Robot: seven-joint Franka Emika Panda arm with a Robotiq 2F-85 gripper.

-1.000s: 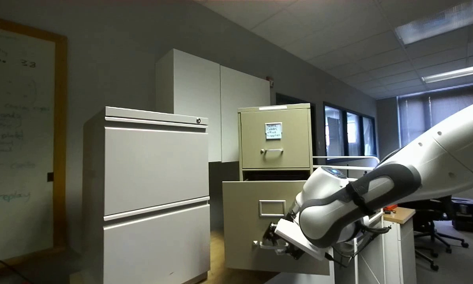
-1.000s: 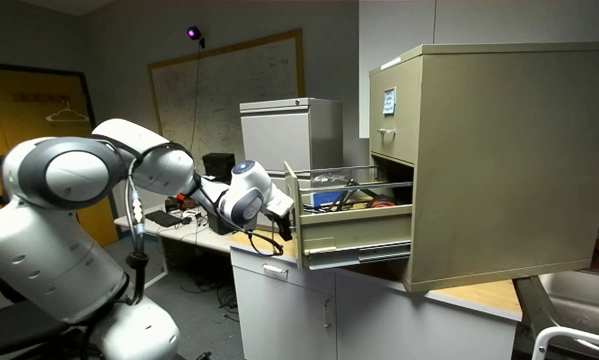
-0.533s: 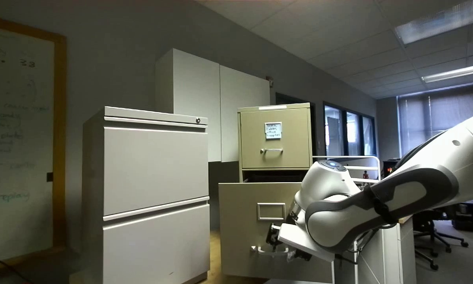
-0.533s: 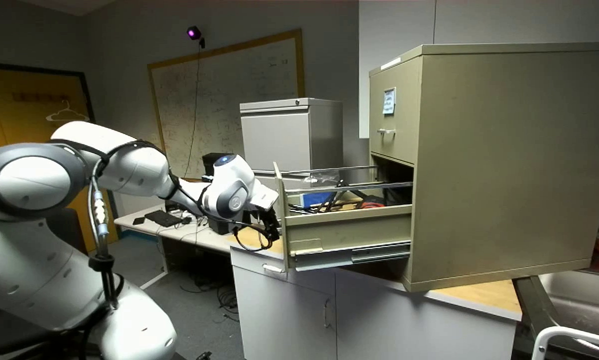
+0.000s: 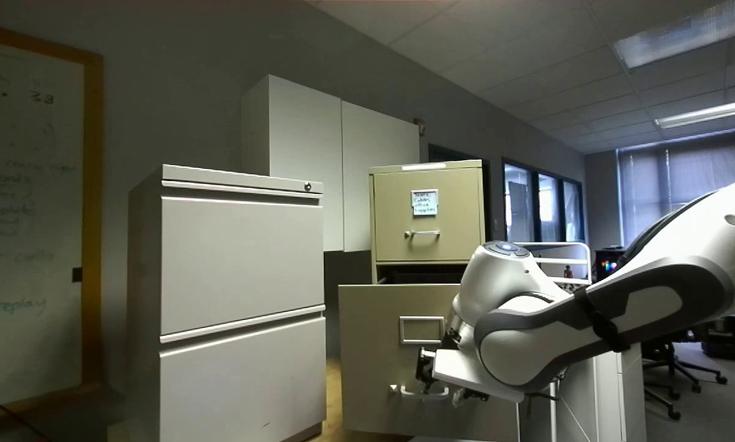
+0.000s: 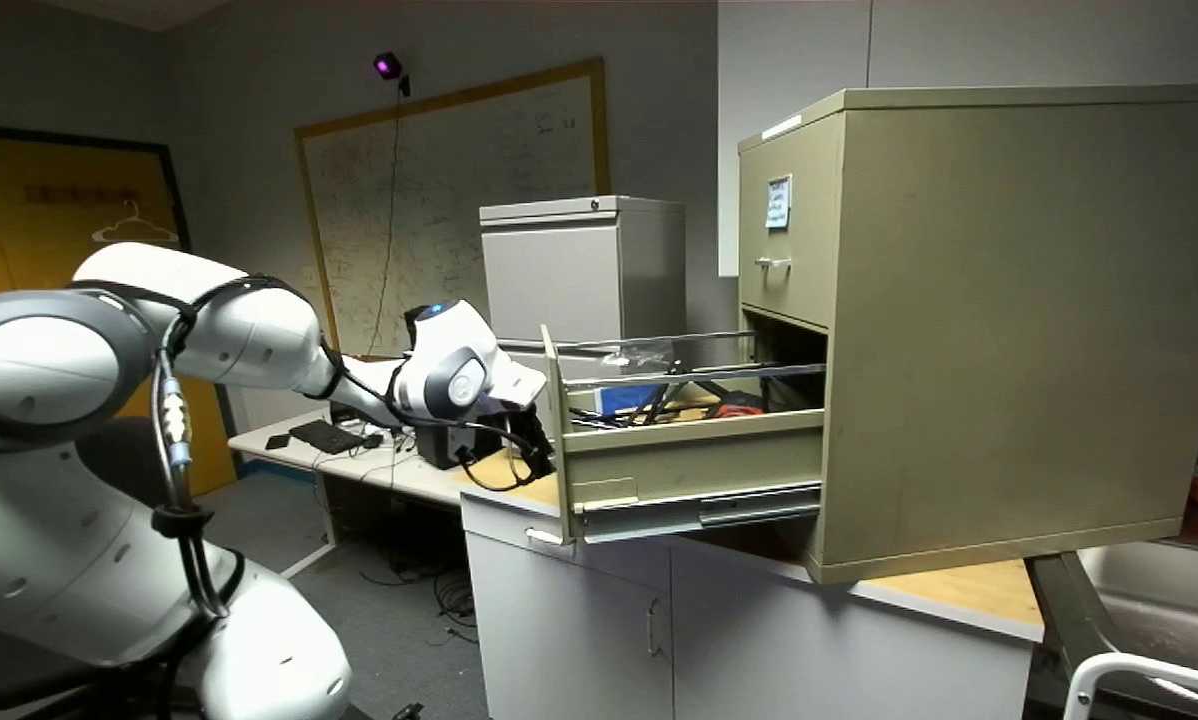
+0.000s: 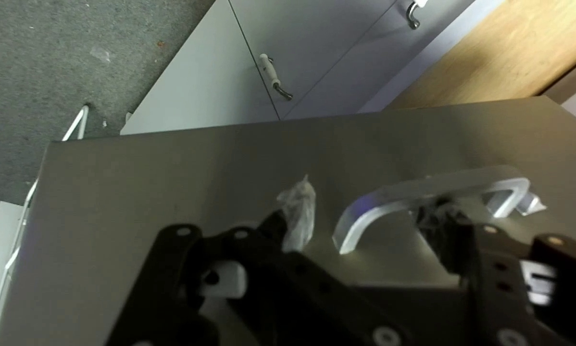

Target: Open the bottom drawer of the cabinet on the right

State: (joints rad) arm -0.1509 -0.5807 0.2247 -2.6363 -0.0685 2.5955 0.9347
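Observation:
The tan metal cabinet (image 6: 1019, 330) appears in both exterior views, with a paper label on its upper drawer. Its bottom drawer (image 6: 699, 460) stands well out of the cabinet body; cables, a blue item and a red item show inside. In the wrist view the silver handle (image 7: 413, 192) sits on the drawer front (image 7: 172, 192), its near end between the spread fingers. My gripper (image 7: 367, 214) is open. The left finger, with clear wrap on its tip, is apart from the handle. Its right finger reaches behind the handle bar; whether it touches cannot be told.
A wider pale grey cabinet (image 5: 238, 264) stands beside the tan one. The wooden counter (image 6: 959, 590) lies beneath, over white cupboards (image 6: 839, 630). A white metal rack (image 5: 564, 245) stands behind the arm, and a sink (image 6: 1159, 600) is at the counter's end.
The bottom drawer has slid further out of the cabinet as the arm drew back. My gripper's fingers have spread apart and no longer clasp the handle.

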